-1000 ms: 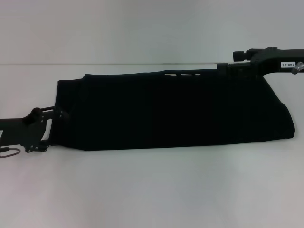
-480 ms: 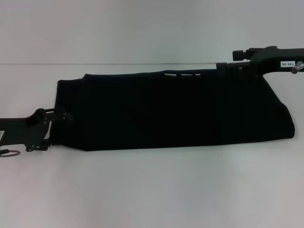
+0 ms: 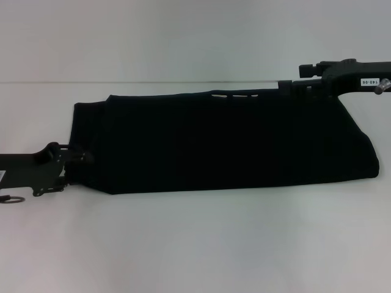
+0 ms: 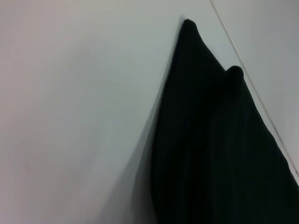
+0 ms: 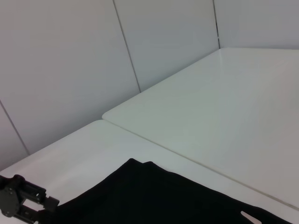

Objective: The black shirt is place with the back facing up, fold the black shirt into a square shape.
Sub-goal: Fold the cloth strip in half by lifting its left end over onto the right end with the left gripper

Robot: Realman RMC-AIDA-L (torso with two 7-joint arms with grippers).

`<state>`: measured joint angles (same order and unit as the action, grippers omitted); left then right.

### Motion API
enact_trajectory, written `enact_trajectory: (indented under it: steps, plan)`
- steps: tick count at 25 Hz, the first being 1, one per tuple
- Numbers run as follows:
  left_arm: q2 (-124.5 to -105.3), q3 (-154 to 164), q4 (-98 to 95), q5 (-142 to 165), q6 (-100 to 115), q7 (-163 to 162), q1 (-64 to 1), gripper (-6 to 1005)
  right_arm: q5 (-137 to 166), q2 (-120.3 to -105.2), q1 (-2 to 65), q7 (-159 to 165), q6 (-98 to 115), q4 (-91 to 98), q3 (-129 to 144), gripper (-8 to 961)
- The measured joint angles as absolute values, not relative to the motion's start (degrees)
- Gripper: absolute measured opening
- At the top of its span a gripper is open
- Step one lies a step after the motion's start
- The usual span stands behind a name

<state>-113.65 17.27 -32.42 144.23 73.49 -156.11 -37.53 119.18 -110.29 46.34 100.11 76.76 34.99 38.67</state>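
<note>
Fingers, left: I cannot tell how they stand; the left gripper (image 3: 78,163) sits dark against dark cloth at the shirt's left edge, toward its near corner, and the tips do not separate from the fabric in my head view.
Fingers, right: I cannot tell either; the right gripper (image 3: 292,89) is at the shirt's far right corner, its tip merging with the black cloth.
Shirt: the black shirt (image 3: 220,143) lies flat on the white table (image 3: 195,244) as a long band running left to right, already folded lengthwise, its right end tapering toward the table's right side.
Lettering: I see only a few thin pale slivers along the far edge of the shirt, too small for me to read.
Left wrist view: the shirt (image 4: 219,149) fills one side as a dark wedge ending in two small peaks on the table (image 4: 70,116); none of that arm's own fingers appear here.
Right wrist view: a corner of the shirt (image 5: 159,196) is cut off by the frame, the left gripper (image 5: 32,205) shows farther off at its edge, and pale wall panels (image 5: 60,70) stand behind the table (image 5: 210,102).
Hidden: folds and layers in the shirt are lost in the uniform black.
</note>
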Motion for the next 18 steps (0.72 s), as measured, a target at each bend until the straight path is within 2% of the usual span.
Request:
enact_trajectory:
  steps: [1, 7, 12, 18]
  plan:
    - [-113.65, 17.27, -32.44, 144.23, 73.53, -155.97, -37.51, 846, 119.18, -110.29, 46.35, 100.11, 76.76, 35.11, 38.67, 906]
    - [-113.65, 17.50, -32.49, 144.83, 73.50, -155.92, -37.45, 650, 119.18, -110.44, 46.34, 100.14, 76.73, 35.50, 38.67, 907]
    - [-113.65, 17.70, -32.15, 145.33, 73.56, -155.19, -37.68, 410, 119.18, -110.46, 46.27, 100.22, 76.73, 35.54, 38.67, 906]
    - [-113.65, 18.26, -32.00, 145.37, 73.41, -153.31, -37.81, 167, 119.18, -110.47, 46.16, 100.24, 76.60, 35.58, 38.67, 906]
